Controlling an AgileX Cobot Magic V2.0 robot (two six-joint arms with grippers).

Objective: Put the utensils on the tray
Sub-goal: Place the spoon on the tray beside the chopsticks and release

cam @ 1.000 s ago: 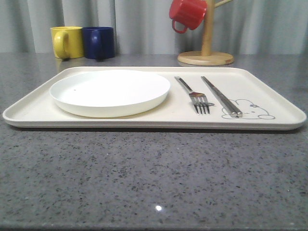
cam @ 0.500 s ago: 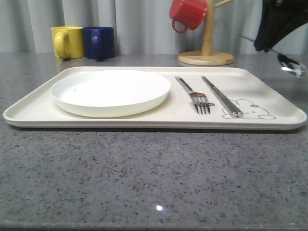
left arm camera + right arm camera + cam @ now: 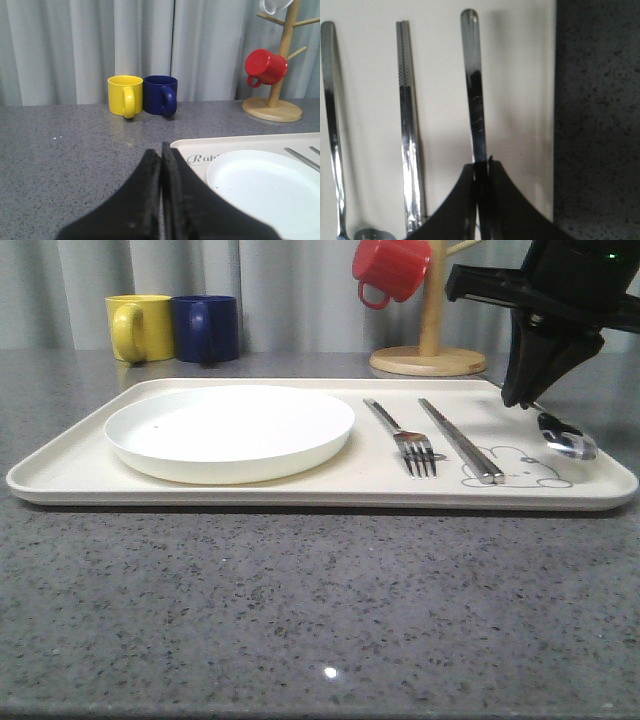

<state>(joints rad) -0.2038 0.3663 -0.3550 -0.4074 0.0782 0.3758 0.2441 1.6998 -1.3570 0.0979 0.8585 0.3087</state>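
Observation:
The cream tray (image 3: 80, 472) holds the white plate (image 3: 230, 428) on its left half, with the fork (image 3: 400, 435) and the chopsticks (image 3: 460, 440) side by side to the right. My right gripper (image 3: 525, 398) is over the tray's right end, shut on the spoon's handle (image 3: 472, 75). The spoon bowl (image 3: 567, 437) sits low at the tray surface beside the rabbit drawing; whether it touches I cannot tell. In the right wrist view the spoon lies parallel to the chopsticks (image 3: 407, 125) and fork (image 3: 331, 125). My left gripper (image 3: 161, 155) is shut and holds nothing, well above the table.
A yellow mug (image 3: 138, 327) and a blue mug (image 3: 205, 328) stand behind the tray at the back left. A wooden mug stand (image 3: 428, 360) with a red mug (image 3: 390, 268) hanging on it is at the back right. Grey speckled counter (image 3: 300, 610) lies in front.
My right arm has come in from the upper right carrying the spoon and lowered it to the tray's right end. Plate, fork and chopsticks have not moved.

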